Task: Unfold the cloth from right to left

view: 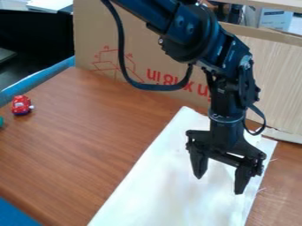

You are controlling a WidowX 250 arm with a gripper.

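Over the white cloth (150, 192), the hand (219, 185) hangs wide, 2 tips apart; cardboard (97, 35) stands behind.

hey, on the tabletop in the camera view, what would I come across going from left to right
A sliver of a green thing at the picture's edge, then a red toy car, then the white cloth.

The cloth (171, 176) is coloured plain white. The desk (77, 145) is marked with streaked wood grain in reddish brown. The arm (189, 26) is finished in dark blue and the tool (219, 185) in black. The tan cardboard (91, 31) is printed in red, and the panel (280, 79) is grained in pale beige. The toy car (22, 105) is coloured mainly red, with blue along its base.
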